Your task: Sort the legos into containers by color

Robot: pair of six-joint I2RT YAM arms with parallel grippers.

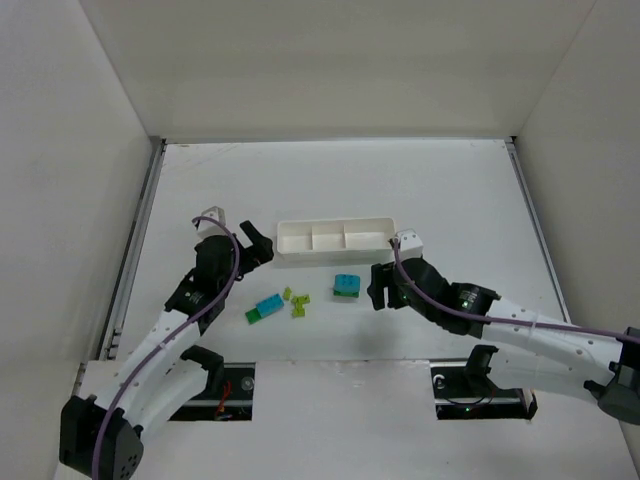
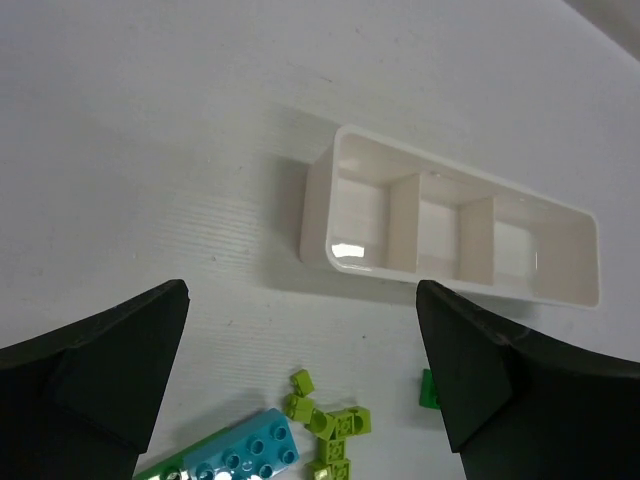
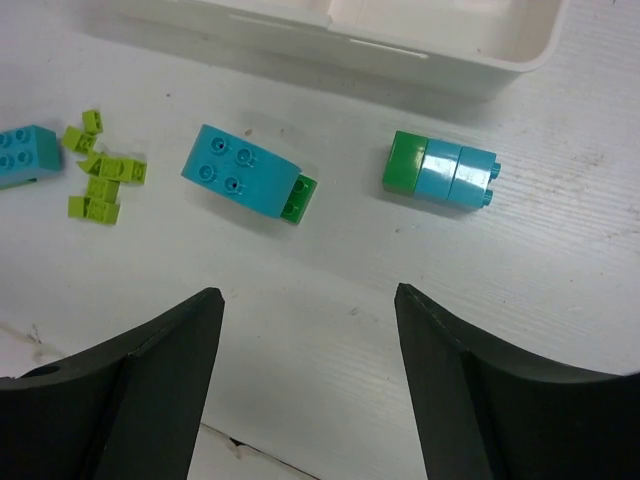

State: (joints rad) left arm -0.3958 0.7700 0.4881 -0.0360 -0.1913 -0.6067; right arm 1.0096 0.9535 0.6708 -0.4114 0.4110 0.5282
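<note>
Nothing to read here, no lettering, labels or brand marks legible in any view, tray (image 2: 315,215) plain white, bricks (image 3: 240,180) showing bare studs only, no numbers or signs anywhere

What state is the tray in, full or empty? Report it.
Empty: the tray shows bare white floor throughout; the legos all lie outside it.

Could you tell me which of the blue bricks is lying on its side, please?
The three-brick stack rightmost in the right wrist view: its studs point sideways, while the other two blue bricks show theirs on top.
</note>
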